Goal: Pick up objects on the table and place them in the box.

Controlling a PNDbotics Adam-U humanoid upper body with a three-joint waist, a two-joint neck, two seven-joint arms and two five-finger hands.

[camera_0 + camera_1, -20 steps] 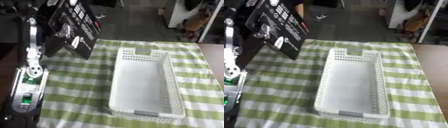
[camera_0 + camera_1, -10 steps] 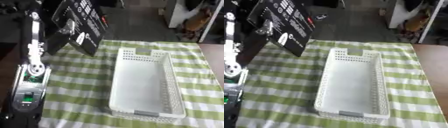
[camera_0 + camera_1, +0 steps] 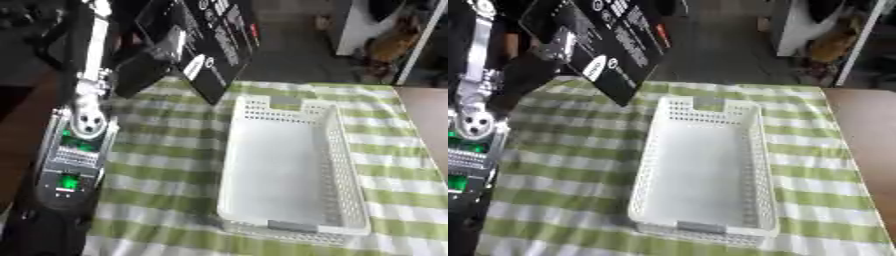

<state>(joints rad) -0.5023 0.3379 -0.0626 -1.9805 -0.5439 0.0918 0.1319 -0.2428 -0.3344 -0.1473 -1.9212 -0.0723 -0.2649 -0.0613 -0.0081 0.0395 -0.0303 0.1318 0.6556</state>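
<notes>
Left hand [image 3: 557, 47] grips flat black printed carton [image 3: 214, 42], fingers curled round its edge, holding it tilted in air above far-left corner of table. White perforated basket [image 3: 289, 170] sits empty on green-and-white striped cloth [image 3: 157, 160], just right of carton's lower corner. Right hand unseen.

black left arm [image 3: 66, 165] with silver joints, a round silver hub, green-lit panels on its forearm
</notes>
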